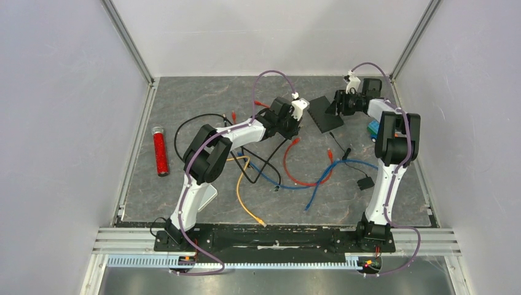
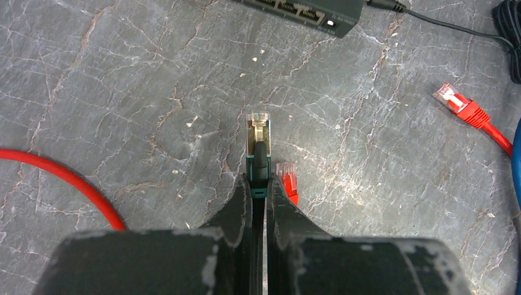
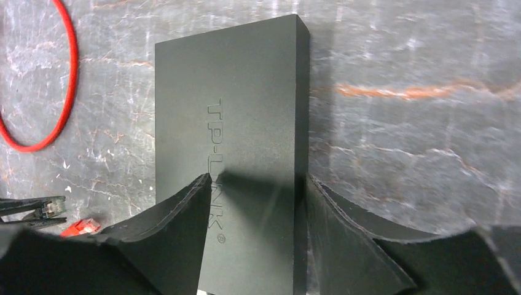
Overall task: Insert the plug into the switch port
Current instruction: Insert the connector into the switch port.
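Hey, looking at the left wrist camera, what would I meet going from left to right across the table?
red cable → green-booted Ethernet plug → near red plug → far red plug → blue cable

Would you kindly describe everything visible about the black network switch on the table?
The flat, matte black plastic-looking rectangular network switch bears embossed TP-LINK lettering on top. Its ports line one side, and a thin black cable leaves one end. It lies on the grey marbled table, far centre-right. The right gripper straddles the long edge opposite the ports, jaws apart; contact is unclear.
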You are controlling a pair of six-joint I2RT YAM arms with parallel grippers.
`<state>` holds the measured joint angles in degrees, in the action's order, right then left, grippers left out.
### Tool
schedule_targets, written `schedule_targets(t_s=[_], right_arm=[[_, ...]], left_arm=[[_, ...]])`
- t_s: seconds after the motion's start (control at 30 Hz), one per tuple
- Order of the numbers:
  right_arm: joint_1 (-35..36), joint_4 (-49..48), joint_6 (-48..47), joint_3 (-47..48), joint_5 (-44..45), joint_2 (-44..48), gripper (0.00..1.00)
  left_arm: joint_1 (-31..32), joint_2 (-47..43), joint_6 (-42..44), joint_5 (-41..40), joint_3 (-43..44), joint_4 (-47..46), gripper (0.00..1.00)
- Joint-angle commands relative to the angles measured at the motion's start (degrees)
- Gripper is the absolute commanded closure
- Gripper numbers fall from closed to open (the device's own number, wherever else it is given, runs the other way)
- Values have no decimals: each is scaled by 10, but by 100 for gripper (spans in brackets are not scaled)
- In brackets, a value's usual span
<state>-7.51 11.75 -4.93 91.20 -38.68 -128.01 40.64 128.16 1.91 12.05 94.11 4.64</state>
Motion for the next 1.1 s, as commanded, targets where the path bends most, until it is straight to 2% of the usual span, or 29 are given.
schedule_targets(t_s=[0.0,0.33,0.5,0.77,0.97,1.07], right_arm=[[29,-1,-45,25,-42,-7,43],[64,10,-72,30,-38,-21,44],[65,9,-61,5,-36,-9,45],[65,2,-65,-17,-37,17,39],[65,1,-53,-23,-62,16,49],[67,-9,-48,-38,-76,23,51]], left_arm=[[2,3,3,-4,17,-5,98],[6,7,0,-8,18,11,98],[10,27,-21,-26,54,57,98],[15,46,-36,-37,72,96,98],[23,48,-39,-38,72,94,98],[32,48,-39,-49,71,96,98]])
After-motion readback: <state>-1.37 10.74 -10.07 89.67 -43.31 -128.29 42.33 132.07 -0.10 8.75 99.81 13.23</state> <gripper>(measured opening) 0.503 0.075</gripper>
